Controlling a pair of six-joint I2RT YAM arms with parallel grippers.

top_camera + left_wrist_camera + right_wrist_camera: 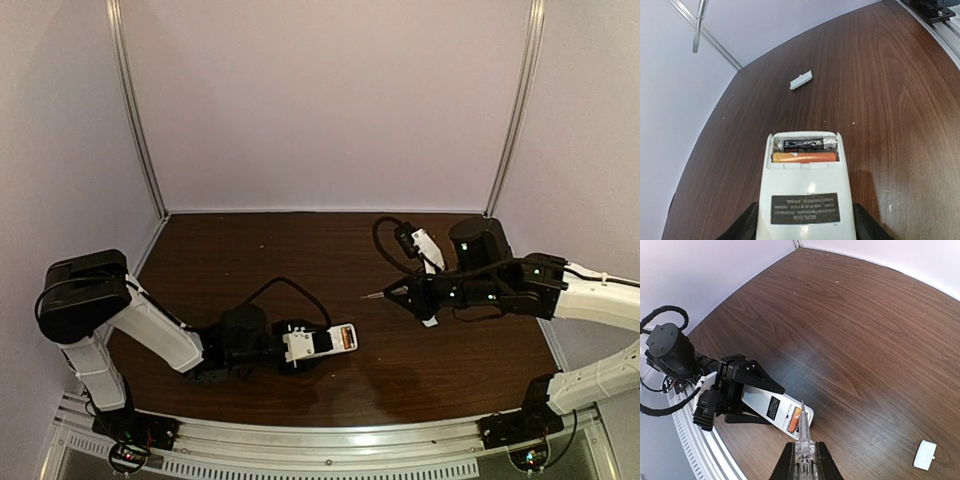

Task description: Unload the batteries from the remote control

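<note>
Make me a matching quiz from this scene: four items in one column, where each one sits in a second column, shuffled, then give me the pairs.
Column one:
1. remote control
2. batteries
3. screwdriver
4. white plastic piece

Column two:
A. lying loose on the table
B. held in the right gripper
C. clamped in the left gripper, back side up
D. side by side in the open compartment

Pairs: 1-C, 2-D, 3-B, 4-A

The white remote control (807, 200) faced back up near the bench's (250, 250) front, its compartment uncovered; inside, a dark battery (805, 145) lay beside an orange battery (804, 157), both seated.
</note>
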